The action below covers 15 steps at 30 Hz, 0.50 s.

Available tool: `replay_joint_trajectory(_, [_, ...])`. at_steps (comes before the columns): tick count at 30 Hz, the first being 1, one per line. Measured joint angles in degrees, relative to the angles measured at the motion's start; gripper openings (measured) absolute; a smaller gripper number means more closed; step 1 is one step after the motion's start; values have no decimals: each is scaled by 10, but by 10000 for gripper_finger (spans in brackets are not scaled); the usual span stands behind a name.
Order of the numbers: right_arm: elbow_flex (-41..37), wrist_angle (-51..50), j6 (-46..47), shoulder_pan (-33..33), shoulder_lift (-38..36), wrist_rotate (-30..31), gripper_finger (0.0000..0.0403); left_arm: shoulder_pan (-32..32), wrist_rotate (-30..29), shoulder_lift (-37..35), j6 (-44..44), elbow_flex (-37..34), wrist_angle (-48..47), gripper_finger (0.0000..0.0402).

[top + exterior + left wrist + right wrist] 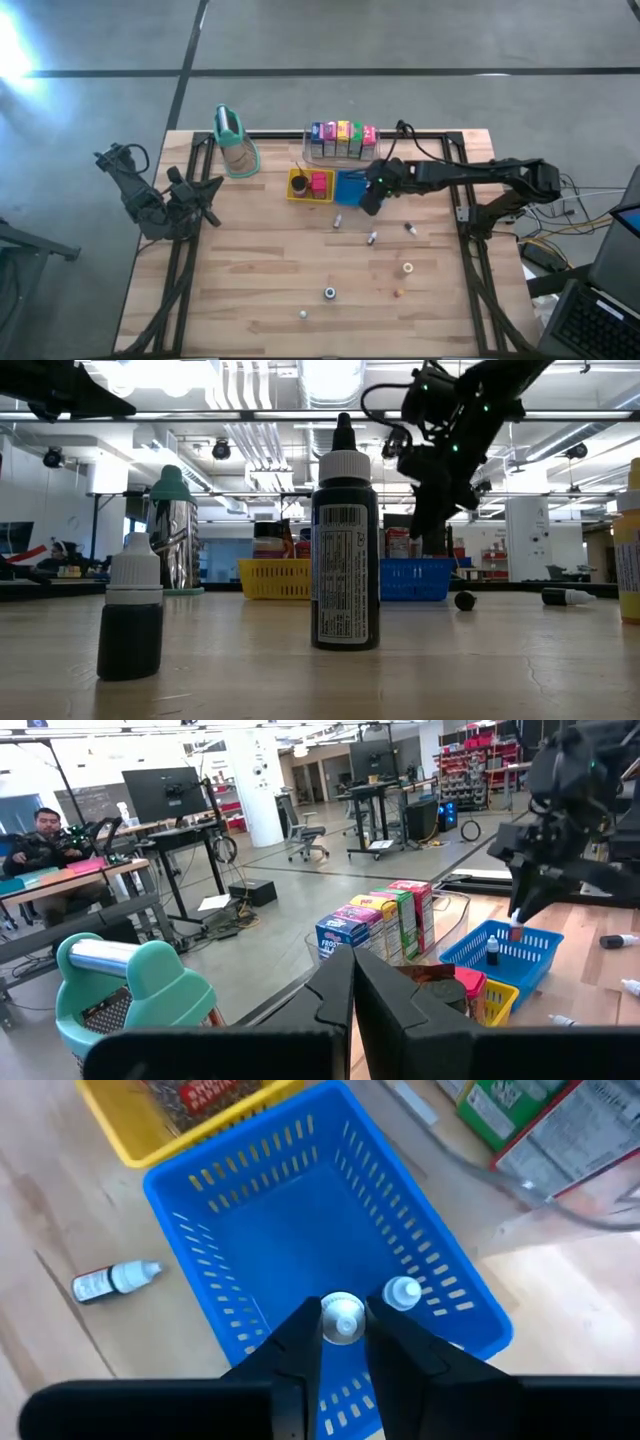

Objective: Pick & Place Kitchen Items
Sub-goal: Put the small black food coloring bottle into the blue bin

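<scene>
My right gripper (pixel 370 203) hangs over the blue basket (pixel 300 1210), shut on a small dropper bottle (pixel 343 1320) with a white cap. A second small bottle (pixel 403 1292) stands upright inside the basket. More small bottles lie on the wood, one (pixel 115 1280) just beside the basket. Beside the blue basket, the yellow basket (pixel 298 187) holds a pink carton. A row of colourful cartons (pixel 342 133) stands in a clear bin at the far edge. My left gripper (pixel 352 1005) is shut at the table's left edge, off the wood. My right gripper pinches the dropper bottle at its white cap (pixel 345 1328) between the two fingertips. The fingers come from above, slanting down. The cap end faces up at the wrist camera and hides the bottle's body. The bottle is lifted clear, above the inside of the blue basket.
A tall metal grater with a teal top (pixel 235 140) stands at the far left. Loose small bottles and caps are scattered over the middle and near part of the table (pixel 372 238) (pixel 330 292); two dark bottles (pixel 345 560) (pixel 130 618) stand near the front.
</scene>
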Motion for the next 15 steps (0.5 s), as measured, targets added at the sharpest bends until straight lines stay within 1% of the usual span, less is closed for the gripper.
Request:
replay_joint_trajectory(3, [-25,34,3,-8,1,0,56,0,0,0,0,0,0,14])
replay_joint_trajectory(6, [-43,58,3,-13,1,0,60,0,0,0,0,0,0,14])
replay_joint_trajectory(11, [-57,61,3,-16,3,0,72,0,0,0,0,0,0,14])
replay_joint_trajectory(15, [-58,62,2,-16,9,0,64,0,0,0,0,0,0,14])
